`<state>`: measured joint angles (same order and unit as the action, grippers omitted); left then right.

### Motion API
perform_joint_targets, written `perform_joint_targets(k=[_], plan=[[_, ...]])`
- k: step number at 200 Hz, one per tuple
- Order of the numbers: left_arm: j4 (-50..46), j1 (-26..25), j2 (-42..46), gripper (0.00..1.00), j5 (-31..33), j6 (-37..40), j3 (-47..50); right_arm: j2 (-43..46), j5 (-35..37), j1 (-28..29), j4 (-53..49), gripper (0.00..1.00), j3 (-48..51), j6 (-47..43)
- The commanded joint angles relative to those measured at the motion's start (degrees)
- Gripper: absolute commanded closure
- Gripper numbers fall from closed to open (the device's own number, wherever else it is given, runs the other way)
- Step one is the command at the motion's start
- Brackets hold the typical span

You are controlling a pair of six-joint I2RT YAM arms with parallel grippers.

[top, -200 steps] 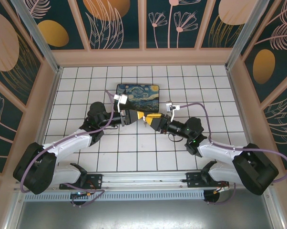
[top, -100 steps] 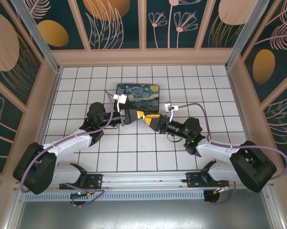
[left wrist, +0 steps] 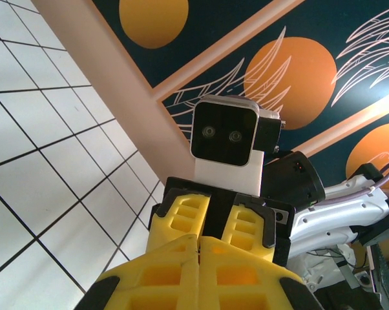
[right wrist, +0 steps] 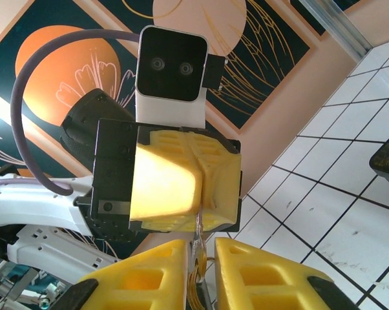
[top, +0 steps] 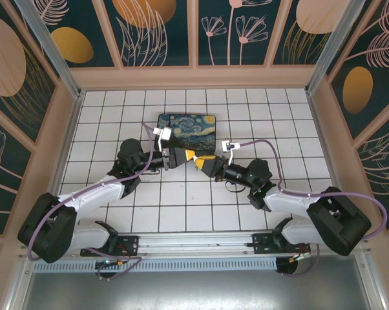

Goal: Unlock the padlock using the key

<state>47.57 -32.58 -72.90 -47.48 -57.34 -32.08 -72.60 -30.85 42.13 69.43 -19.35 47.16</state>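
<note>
Tiny metal sliver pinched in the left of two yellow claws, held tip to tip above the tabletop.
The metal sliver (right wrist: 198, 227), key or padlock shackle, I cannot tell, juts from the left claw (right wrist: 201, 194), whose fingers are pressed together. The right claw (right wrist: 199, 245) flanks it narrowly, grip uncertain. It is probably light, stiff and slippery, so pinch its flat faces. White-tiled tabletop (top: 104, 116), painted box (top: 188, 126) just behind, floral walls (top: 156, 32).

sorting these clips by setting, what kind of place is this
Probably a purpose-built robot test cell: white tiled floor boxed in by painted floral wall panels, metal mounting rail at the near edge.
</note>
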Motion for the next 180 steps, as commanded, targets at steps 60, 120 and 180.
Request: perform_joint_targets(k=[60, 120, 180], plan=[[4.0, -0.1, 0.5, 1.00, 0.5, -0.8, 1.3, -3.1, 0.9, 1.2, 8.8, 1.00, -0.2, 2.9], [-16.7, 1.5, 3.5, 0.34, 9.0, 8.4, -1.8, -0.3, 3.0, 0.3, -0.5, 1.00, 1.0, 1.5], [-39.6, 2.8, 6.5, 0.31, 26.6, 16.6, 0.1, 6.0, 4.1, -5.1, -18.6, 1.00, 2.4, -2.3]])
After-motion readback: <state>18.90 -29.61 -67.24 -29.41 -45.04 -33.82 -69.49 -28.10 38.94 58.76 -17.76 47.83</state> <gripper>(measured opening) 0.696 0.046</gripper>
